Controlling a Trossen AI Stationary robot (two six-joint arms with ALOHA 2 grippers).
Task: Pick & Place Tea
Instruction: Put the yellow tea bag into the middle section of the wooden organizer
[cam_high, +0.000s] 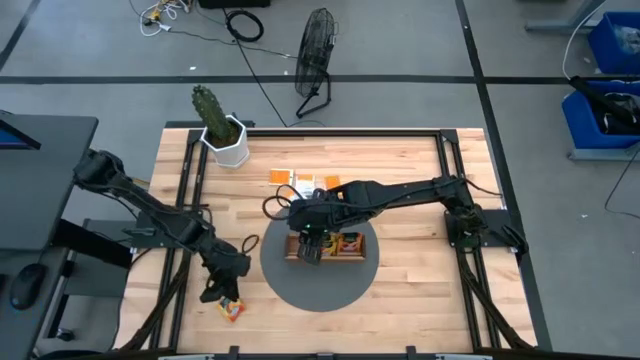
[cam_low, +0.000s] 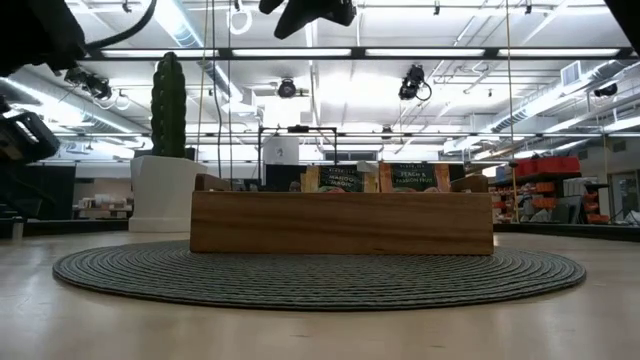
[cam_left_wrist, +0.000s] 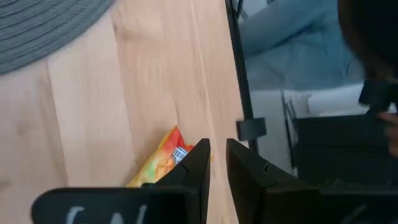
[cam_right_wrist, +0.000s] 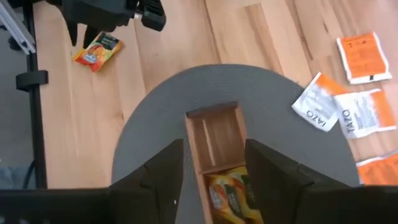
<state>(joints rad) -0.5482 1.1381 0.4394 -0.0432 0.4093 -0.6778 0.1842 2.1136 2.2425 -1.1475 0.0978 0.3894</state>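
Note:
A long wooden tray (cam_high: 345, 256) (cam_low: 340, 222) lies on a round grey mat (cam_high: 320, 285). Dark-printed yellow sachets (cam_right_wrist: 230, 193) (cam_low: 345, 178) stand in it; its end compartment (cam_right_wrist: 214, 140) is bare. Several orange and white sachets (cam_high: 305, 183) (cam_right_wrist: 320, 101) lie flat on the table beyond the mat. One orange-yellow sachet (cam_high: 231, 310) (cam_left_wrist: 163, 158) lies flat near the table's near-left corner. My left gripper (cam_high: 215, 292) (cam_left_wrist: 217, 155) hovers right beside it, its fingers only a narrow gap apart and nothing between them. My right gripper (cam_high: 310, 250) (cam_right_wrist: 214, 162) is open above the tray, holding nothing.
A white pot with a cactus (cam_high: 222, 130) (cam_low: 165, 150) stands at the table's far-left corner. Black frame rails (cam_high: 185, 200) run along the table's left and right sides; one rail (cam_left_wrist: 239, 93) passes close to my left gripper. Bare wood lies between the mat and the near edge.

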